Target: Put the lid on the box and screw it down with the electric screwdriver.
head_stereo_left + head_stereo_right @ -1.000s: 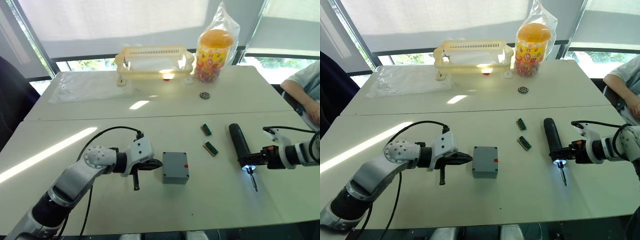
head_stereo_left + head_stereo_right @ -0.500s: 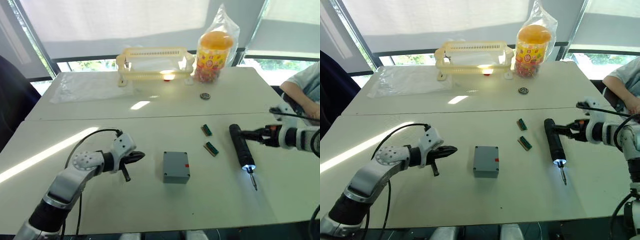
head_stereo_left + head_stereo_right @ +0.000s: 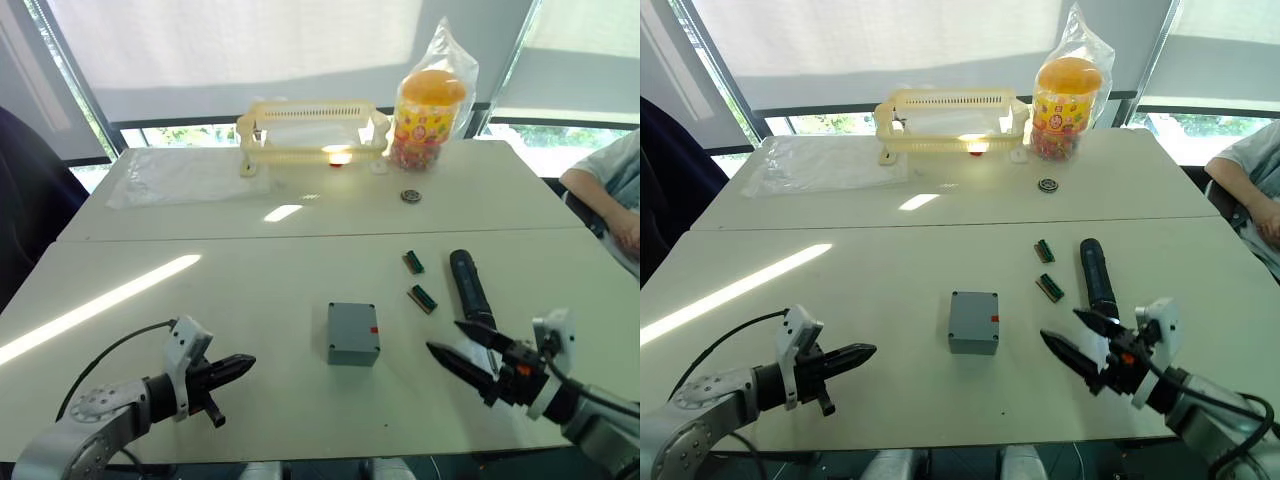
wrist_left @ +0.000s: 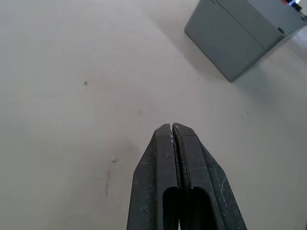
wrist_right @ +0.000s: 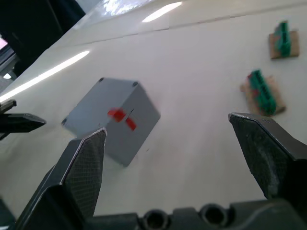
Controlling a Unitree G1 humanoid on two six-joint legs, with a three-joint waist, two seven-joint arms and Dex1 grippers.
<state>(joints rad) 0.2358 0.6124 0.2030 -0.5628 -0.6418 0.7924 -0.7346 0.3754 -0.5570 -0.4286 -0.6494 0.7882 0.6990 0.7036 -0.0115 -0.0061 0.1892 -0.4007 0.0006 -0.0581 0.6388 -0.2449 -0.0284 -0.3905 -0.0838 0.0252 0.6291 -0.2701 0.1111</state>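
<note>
In the middle of the table the box sits with its lid on, and the electric screwdriver lies alone just to its right. We have pulled both arms back to the near edge: our right gripper let go and is spread wide, our left gripper is pressed together. We think the job is done.

An office or meeting room: plain white tables pushed together beside roller-blinded windows.
</note>
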